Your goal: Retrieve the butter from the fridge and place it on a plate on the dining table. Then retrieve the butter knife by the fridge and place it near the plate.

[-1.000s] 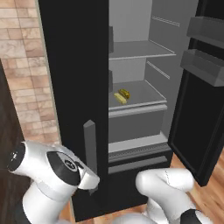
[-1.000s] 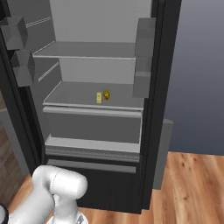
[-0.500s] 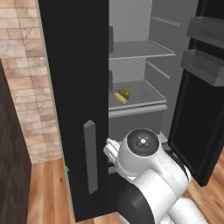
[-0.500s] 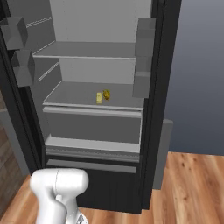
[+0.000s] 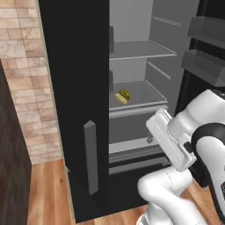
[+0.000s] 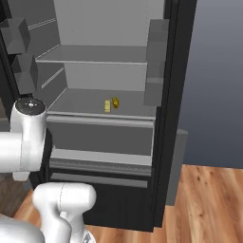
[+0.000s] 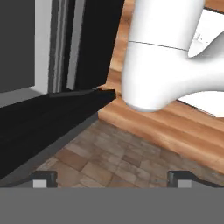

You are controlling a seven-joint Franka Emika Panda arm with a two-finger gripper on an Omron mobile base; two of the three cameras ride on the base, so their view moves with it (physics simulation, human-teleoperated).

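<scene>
The black fridge (image 5: pixel 74 88) stands with both doors swung open, showing grey shelves. The butter (image 5: pixel 120 99) (image 6: pixel 107 107), a small pale-yellow stick, lies on the middle shelf beside a darker golden lump (image 5: pixel 125 93) (image 6: pixel 115 102). My arm reaches across the fridge's lower drawer, well below and to the right of the butter in the left base view. In the hand view my gripper (image 7: pixel 113 179) is open, its fingertips (image 7: pixel 43 179) far apart with nothing between them, looking down past the fridge's black bottom edge (image 7: pixel 52 113) at the floor. The plate, dining table and butter knife are out of view.
The fridge's open left door has a grey bar handle (image 5: pixel 91 158). The open right door carries grey bins (image 5: pixel 206 66). A brick wall (image 5: pixel 22 66) and a dark cabinet (image 5: pixel 11 154) stand at the left. Wooden floor (image 6: pixel 204 199) lies in front, with a grey-blue wall (image 6: pixel 218 71) at the right.
My arm has swung up from low in front of the base and over to the right, before the fridge's lower drawer. The gripper stayed open. The butter has not moved.
</scene>
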